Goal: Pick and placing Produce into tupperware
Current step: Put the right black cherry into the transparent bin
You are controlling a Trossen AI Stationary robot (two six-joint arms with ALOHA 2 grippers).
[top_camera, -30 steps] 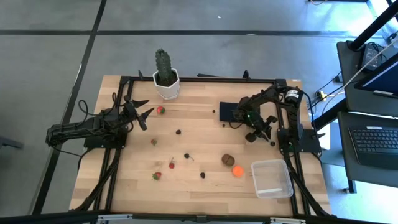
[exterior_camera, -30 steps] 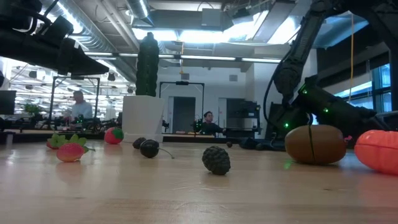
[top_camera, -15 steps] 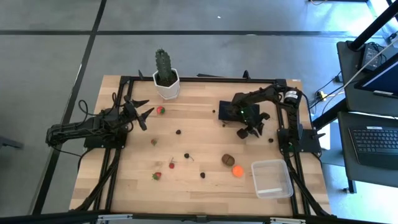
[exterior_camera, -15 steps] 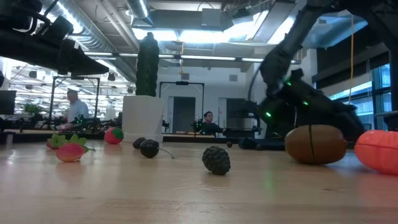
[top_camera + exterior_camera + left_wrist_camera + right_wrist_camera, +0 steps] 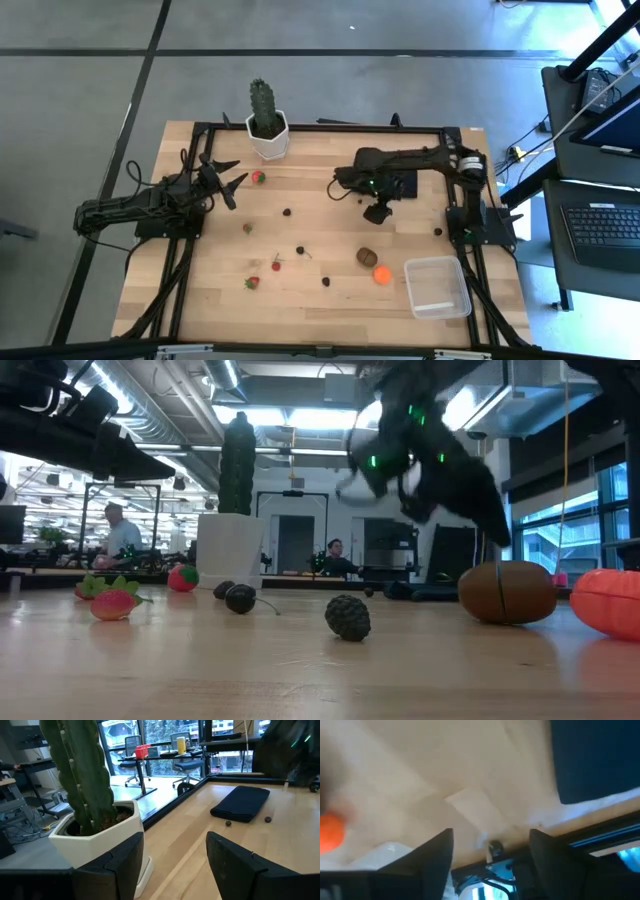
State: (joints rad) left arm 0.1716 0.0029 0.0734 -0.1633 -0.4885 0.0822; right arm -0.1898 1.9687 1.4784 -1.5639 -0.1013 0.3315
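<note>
The right claw [image 5: 378, 213] has swung from beside the flat black rectangle [image 5: 392, 183] toward mid-worktop, fingers parted, empty. Left claw [image 5: 228, 183] unchanged, half open. Small clear plastic tupperware [image 5: 437, 286] holds no produce.

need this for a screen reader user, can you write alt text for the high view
Overhead view of a wooden table with two dark robot arms: the right gripper hangs open over the table's middle, the left gripper waits near a strawberry. Small fruits lie scattered, with a kiwi and orange ball beside an empty clear tupperware; a potted cactus stands at the far edge.
</note>
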